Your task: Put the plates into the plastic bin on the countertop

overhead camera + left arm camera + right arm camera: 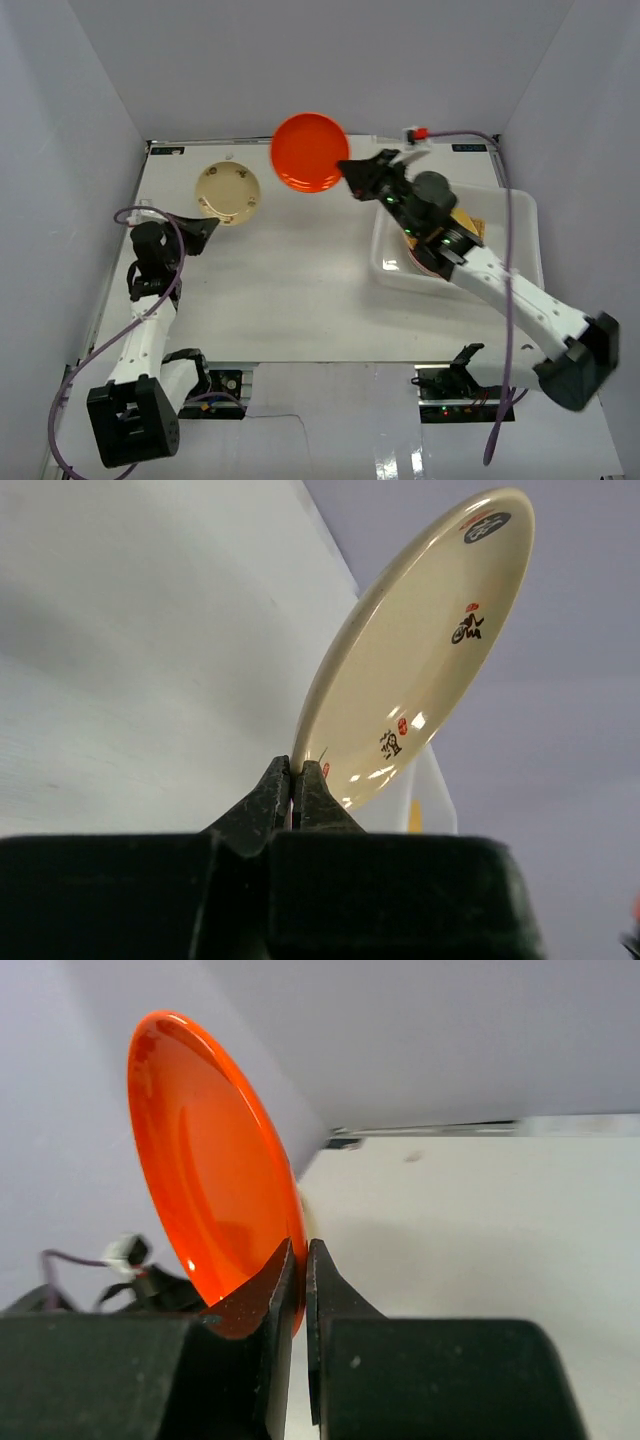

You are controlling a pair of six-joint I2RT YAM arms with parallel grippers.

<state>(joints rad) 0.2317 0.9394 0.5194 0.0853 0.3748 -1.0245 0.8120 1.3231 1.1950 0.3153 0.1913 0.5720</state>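
Note:
My left gripper [204,226] is shut on the rim of a round cream plate [228,192] with small printed marks and holds it tilted above the countertop [290,280] at the back left; it also shows in the left wrist view [420,650], pinched at the left gripper [297,772]. My right gripper [350,170] is shut on the rim of a round orange-red plate [308,152], held up near the back wall, left of the plastic bin [520,215]. The right wrist view shows this plate [205,1160] on edge in the right gripper [300,1255]. The bin holds some plates, mostly hidden by my right arm.
White walls enclose the countertop on three sides. A purple cable [508,250] hangs across the bin from a red and white connector [417,133] on my right wrist. A yellow-brown plate edge [468,222] shows inside the bin behind my right arm.

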